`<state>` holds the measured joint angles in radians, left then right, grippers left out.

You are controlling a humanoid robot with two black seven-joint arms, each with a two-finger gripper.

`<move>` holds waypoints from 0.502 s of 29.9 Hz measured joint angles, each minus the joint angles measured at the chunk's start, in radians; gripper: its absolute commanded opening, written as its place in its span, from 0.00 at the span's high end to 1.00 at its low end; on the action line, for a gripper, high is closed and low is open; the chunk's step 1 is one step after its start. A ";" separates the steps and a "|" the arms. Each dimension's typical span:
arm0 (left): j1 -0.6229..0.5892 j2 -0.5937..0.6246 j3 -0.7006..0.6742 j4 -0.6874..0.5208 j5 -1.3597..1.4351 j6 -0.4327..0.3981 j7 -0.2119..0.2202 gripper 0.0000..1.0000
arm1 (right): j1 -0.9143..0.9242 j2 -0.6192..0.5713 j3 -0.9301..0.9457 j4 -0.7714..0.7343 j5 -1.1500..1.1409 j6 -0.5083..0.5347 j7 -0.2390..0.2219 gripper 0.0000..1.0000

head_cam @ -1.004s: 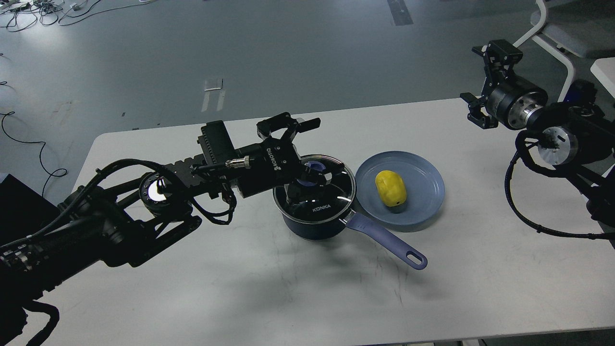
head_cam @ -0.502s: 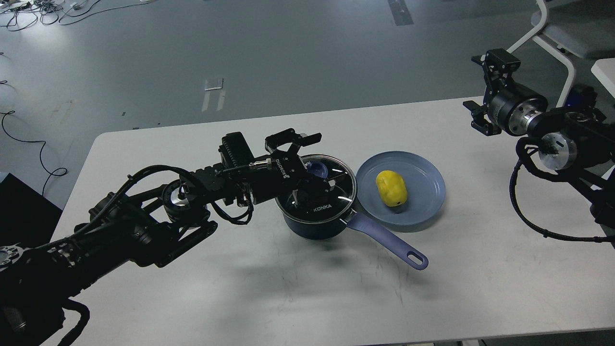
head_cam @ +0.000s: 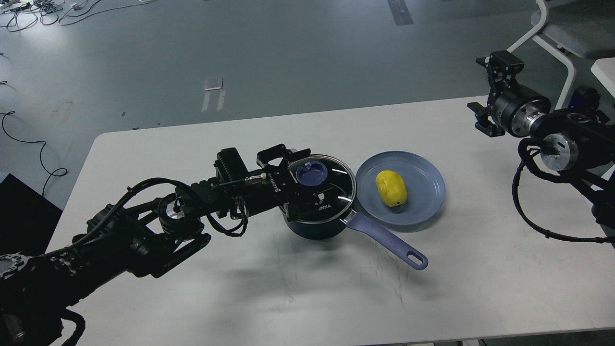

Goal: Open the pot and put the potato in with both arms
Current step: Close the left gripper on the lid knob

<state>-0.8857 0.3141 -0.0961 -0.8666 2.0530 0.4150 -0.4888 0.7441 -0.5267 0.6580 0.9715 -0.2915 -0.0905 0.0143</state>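
The dark navy pot (head_cam: 314,227) stands mid-table with its glass lid (head_cam: 336,185) on; the blue knob (head_cam: 311,174) shows in full. The long blue handle (head_cam: 387,241) points to the front right. My left gripper (head_cam: 303,177) is open, low over the lid, with one finger behind the knob and one in front of it. The yellow potato (head_cam: 390,188) lies on the light-blue plate (head_cam: 425,194) right of the pot. My right gripper (head_cam: 487,91) is open and empty, raised above the table's far right edge.
The white table (head_cam: 288,288) has a rounded far-left corner. A white chair (head_cam: 562,33) stands beyond the far right corner. The right arm's cable (head_cam: 521,211) loops down over the table's right side. Cables lie on the floor at the far left.
My left gripper has dropped from above the lid and now straddles the knob. The right gripper has drifted slightly right. Pot, plate and potato have not moved.
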 measured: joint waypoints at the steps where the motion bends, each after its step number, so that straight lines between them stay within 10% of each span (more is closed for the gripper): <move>1: 0.000 0.000 0.000 0.004 -0.001 0.002 0.000 0.01 | 0.000 0.000 0.000 0.000 0.000 0.000 0.000 0.00; 15: 0.006 0.006 0.011 0.010 -0.096 0.004 0.000 0.01 | -0.010 -0.003 -0.004 -0.001 0.000 0.004 -0.003 0.00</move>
<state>-0.8800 0.3200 -0.0852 -0.8565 1.9569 0.4187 -0.4887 0.7343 -0.5293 0.6535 0.9709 -0.2915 -0.0863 0.0112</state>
